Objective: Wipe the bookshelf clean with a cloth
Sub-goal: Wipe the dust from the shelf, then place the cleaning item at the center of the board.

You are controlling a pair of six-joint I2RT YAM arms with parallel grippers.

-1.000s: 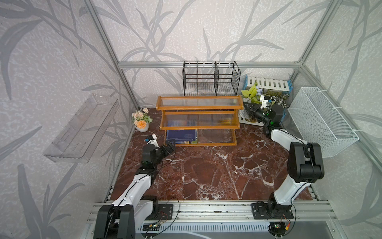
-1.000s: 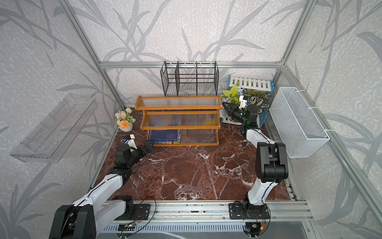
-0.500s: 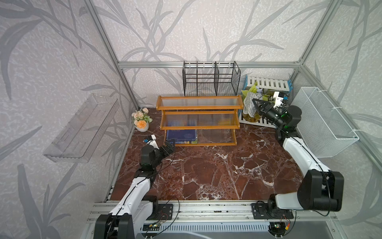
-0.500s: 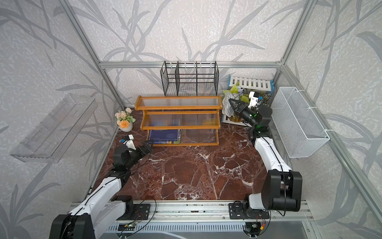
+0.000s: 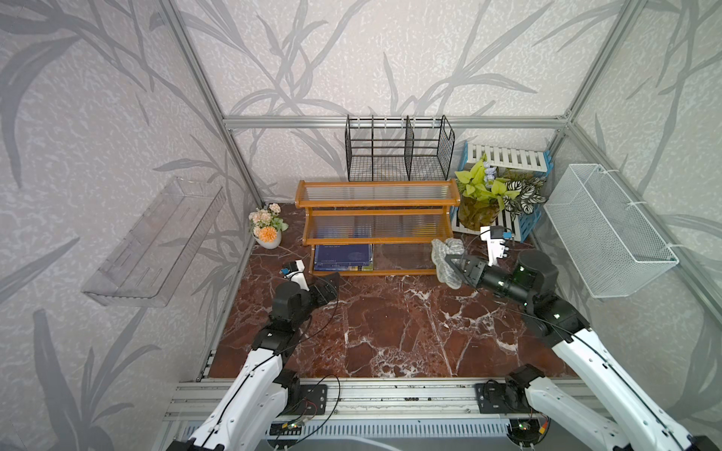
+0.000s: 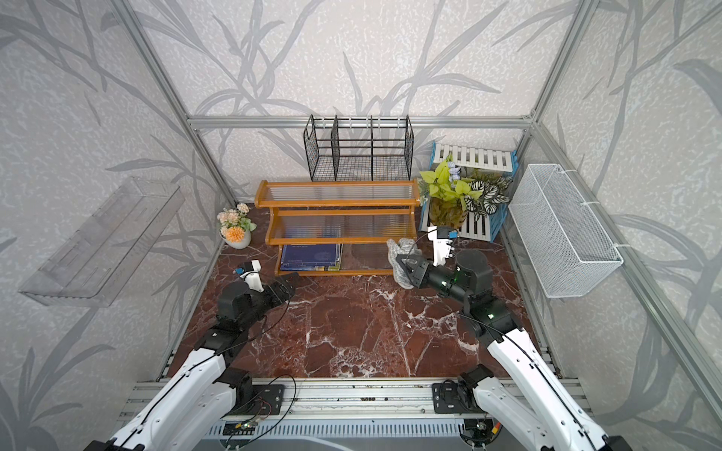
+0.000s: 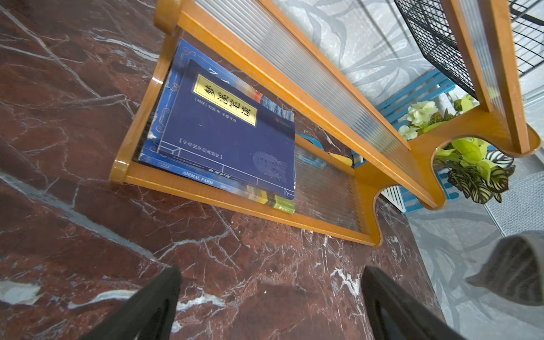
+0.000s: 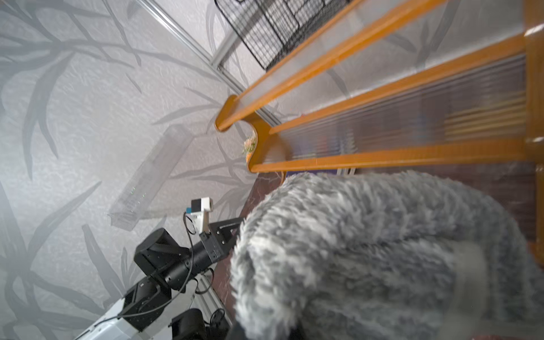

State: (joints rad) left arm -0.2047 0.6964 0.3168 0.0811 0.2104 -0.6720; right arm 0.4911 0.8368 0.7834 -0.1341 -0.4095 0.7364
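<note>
Cloth: grey, fuzzy, bunched. It is pinched in the closed tips of the right pincer, with folds spilling above and below the fingers. In the right wrist view it fills the lower right of the frame.

Bookshelf: three stepped tiers, orange-brown frame, clear ribbed boards. Its right end post sits just ahead of the right pincer's tips, level with the cloth. Neither top view shows whether cloth and frame touch. The tiers run away beyond the cloth toward the other arm.

Books: a blue stack lying flat on the bottom tier, at the end far from the right pincer and straight ahead of the left pincer.

Left pincer: fingers spread wide with nothing between them. It is low over the red marble tabletop, near the bottom tier's front rail but apart from it.

Surroundings:
- A green potted plant stands on a white slatted crate, beyond the right pincer.
- A white wire basket hangs on the wall at that arm's outer side.
- A black wire rack stands behind the bookshelf.
- A small flower pot stands beyond the left pincer, toward the corner.
- A clear plastic tray is on the wall at the left arm's outer side.
</note>
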